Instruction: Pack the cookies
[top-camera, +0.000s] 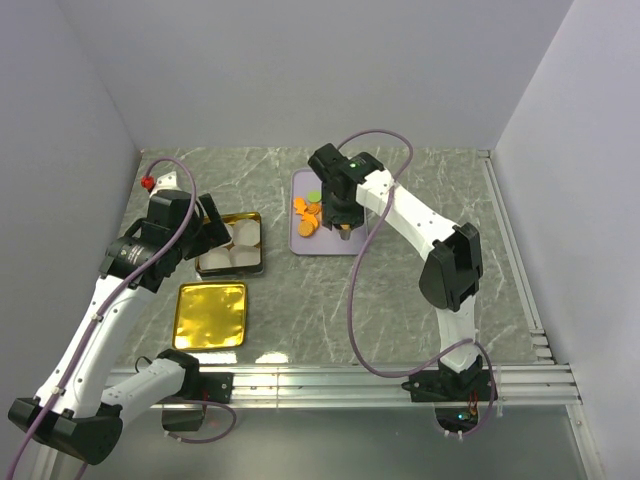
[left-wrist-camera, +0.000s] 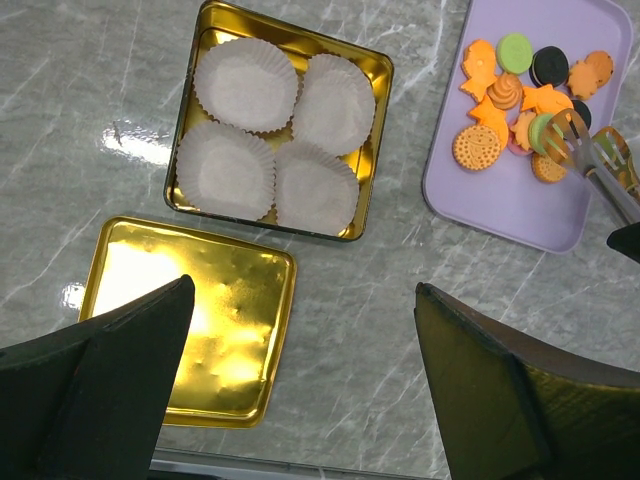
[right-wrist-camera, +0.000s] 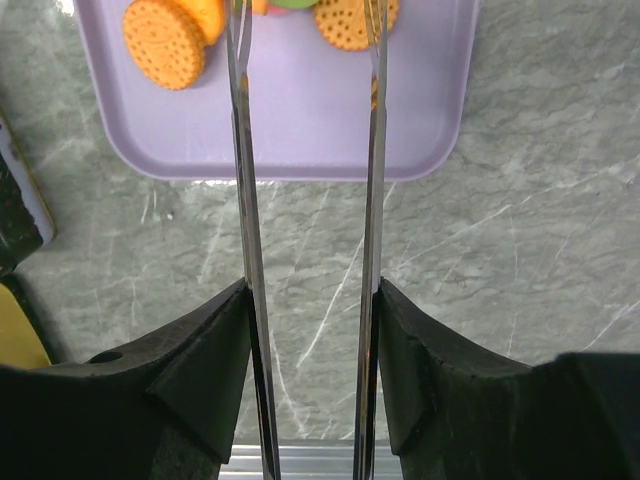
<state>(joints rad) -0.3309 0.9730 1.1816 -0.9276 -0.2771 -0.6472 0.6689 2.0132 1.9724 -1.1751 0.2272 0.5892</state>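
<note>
The cookies (top-camera: 308, 215) (left-wrist-camera: 500, 100), orange, green, black and pink, lie in a heap on a lilac tray (top-camera: 325, 245) (left-wrist-camera: 500, 200). My right gripper (top-camera: 343, 218) (right-wrist-camera: 310, 290) is shut on metal tongs (right-wrist-camera: 243, 150) (left-wrist-camera: 592, 160). Its fingers press both tong arms, which reach out over the tray (right-wrist-camera: 310, 120) with their tips among the cookies (right-wrist-camera: 165, 40) at the right of the heap. My left gripper (top-camera: 208, 228) (left-wrist-camera: 300, 300) hangs wide open above the table, with nothing between its fingers.
A gold tin (top-camera: 258, 232) (left-wrist-camera: 372, 120) left of the tray holds several white paper cups (left-wrist-camera: 245, 85). Its gold lid (top-camera: 211, 315) (left-wrist-camera: 200, 320) lies flat in front of it. Grey walls close in the marble table on three sides.
</note>
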